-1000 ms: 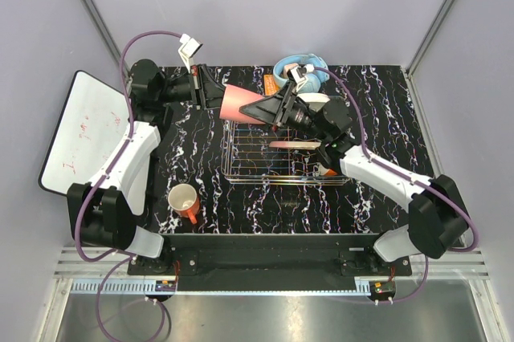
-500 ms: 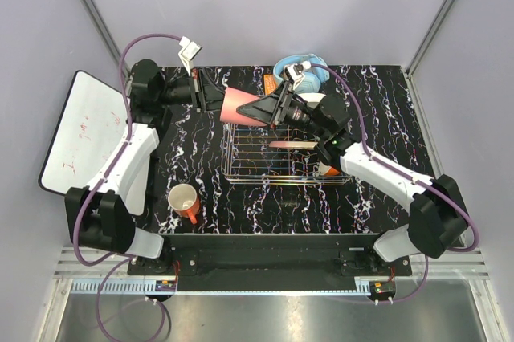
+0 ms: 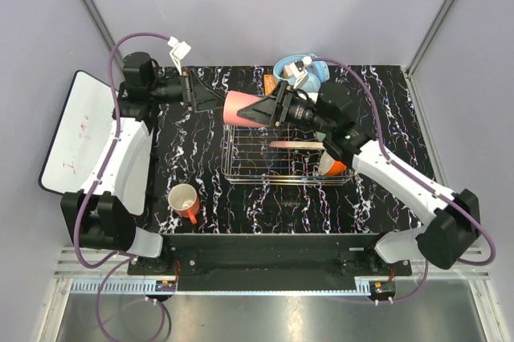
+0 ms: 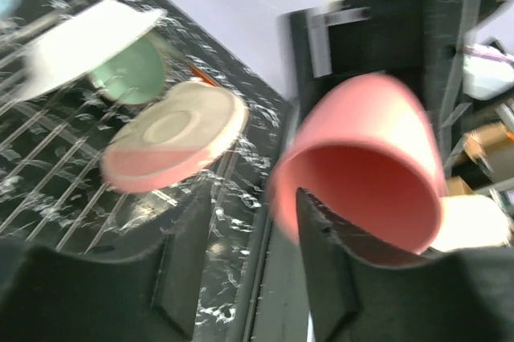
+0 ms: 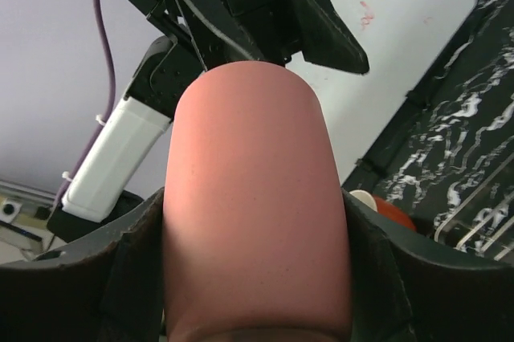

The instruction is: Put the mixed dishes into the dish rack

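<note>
Handover seen as done. The left gripper (image 3: 210, 101) has been pulled back toward the worktop's (image 3: 385, 101) far-left corner, and its jaws, clamped on the rim a second ago, are now spread and off the salmon-pink cup (image 3: 241, 108). The cup is now gripped on both sides by the right gripper (image 3: 259, 108). It is held on its side in the air above the far-left edge of the dish rack (image 3: 241, 167), mouth toward the left gripper. Unchanged:
- pink-and-cream plate (image 3: 293, 144) in the rack
- orange-outside white bowl (image 3: 331, 167) at the rack's right end
- cream mug with orange handle (image 3: 184, 201) near the worktop's front-left corner
</note>
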You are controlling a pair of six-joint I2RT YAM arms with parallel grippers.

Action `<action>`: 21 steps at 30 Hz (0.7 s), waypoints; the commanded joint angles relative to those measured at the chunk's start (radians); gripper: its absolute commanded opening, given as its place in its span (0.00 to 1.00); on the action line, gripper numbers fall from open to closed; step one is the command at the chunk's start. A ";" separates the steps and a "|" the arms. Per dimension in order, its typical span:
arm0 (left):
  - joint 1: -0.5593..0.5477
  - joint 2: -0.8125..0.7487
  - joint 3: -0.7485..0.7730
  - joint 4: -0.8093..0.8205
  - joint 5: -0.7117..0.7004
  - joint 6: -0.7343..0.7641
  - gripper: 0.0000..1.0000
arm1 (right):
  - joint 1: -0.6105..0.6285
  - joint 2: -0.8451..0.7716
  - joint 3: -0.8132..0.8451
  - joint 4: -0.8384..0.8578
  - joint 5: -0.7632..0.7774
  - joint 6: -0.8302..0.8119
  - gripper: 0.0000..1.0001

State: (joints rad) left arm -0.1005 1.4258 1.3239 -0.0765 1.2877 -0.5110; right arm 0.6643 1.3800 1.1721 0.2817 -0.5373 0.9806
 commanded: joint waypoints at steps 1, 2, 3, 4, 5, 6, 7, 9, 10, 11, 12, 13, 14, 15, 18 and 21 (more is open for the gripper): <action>0.099 0.007 0.058 -0.146 0.004 0.126 0.57 | 0.000 -0.081 0.122 -0.327 0.095 -0.227 0.00; 0.142 0.013 0.064 -0.150 0.008 0.124 0.58 | 0.001 -0.079 0.133 -0.360 0.111 -0.246 0.00; 0.160 0.015 0.066 -0.157 0.009 0.135 0.59 | 0.000 -0.075 0.147 -0.434 0.140 -0.273 0.00; 0.176 0.015 0.064 -0.173 0.009 0.144 0.59 | 0.000 -0.055 0.182 -0.472 0.154 -0.290 0.00; 0.203 0.018 0.055 -0.186 -0.011 0.172 0.59 | 0.000 -0.035 0.211 -0.571 0.169 -0.318 0.00; 0.211 0.018 0.049 -0.204 -0.028 0.195 0.59 | 0.001 0.020 0.284 -0.628 0.198 -0.336 0.00; 0.216 0.019 0.041 -0.259 -0.056 0.227 0.60 | 0.001 0.052 0.326 -0.685 0.207 -0.355 0.00; 0.213 0.019 0.008 -0.314 -0.167 0.340 0.60 | 0.001 0.153 0.461 -0.840 0.262 -0.408 0.00; 0.208 0.018 -0.012 -0.327 -0.209 0.360 0.59 | 0.004 0.187 0.507 -0.884 0.282 -0.428 0.00; 0.203 0.019 -0.046 -0.332 -0.261 0.397 0.59 | 0.006 0.221 0.553 -0.961 0.304 -0.468 0.00; 0.203 0.019 -0.060 -0.339 -0.278 0.414 0.59 | 0.008 0.291 0.649 -0.996 0.347 -0.483 0.00; 0.203 0.019 -0.081 -0.356 -0.292 0.428 0.59 | 0.011 0.328 0.700 -1.035 0.370 -0.502 0.00; 0.203 0.018 -0.089 -0.365 -0.303 0.451 0.59 | 0.012 0.365 0.749 -1.111 0.397 -0.532 0.00; 0.205 0.015 -0.097 -0.377 -0.304 0.466 0.58 | 0.015 0.439 0.850 -1.147 0.448 -0.543 0.00; 0.203 0.007 -0.117 -0.451 -0.304 0.532 0.58 | 0.031 0.595 1.062 -1.283 0.531 -0.595 0.00; 0.206 0.016 -0.108 -0.531 -0.292 0.612 0.56 | 0.049 0.777 1.333 -1.446 0.658 -0.643 0.00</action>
State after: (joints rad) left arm 0.1028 1.4448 1.2026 -0.5087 1.0138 -0.0494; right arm 0.6815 1.9968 2.2044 -0.8959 -0.0696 0.4454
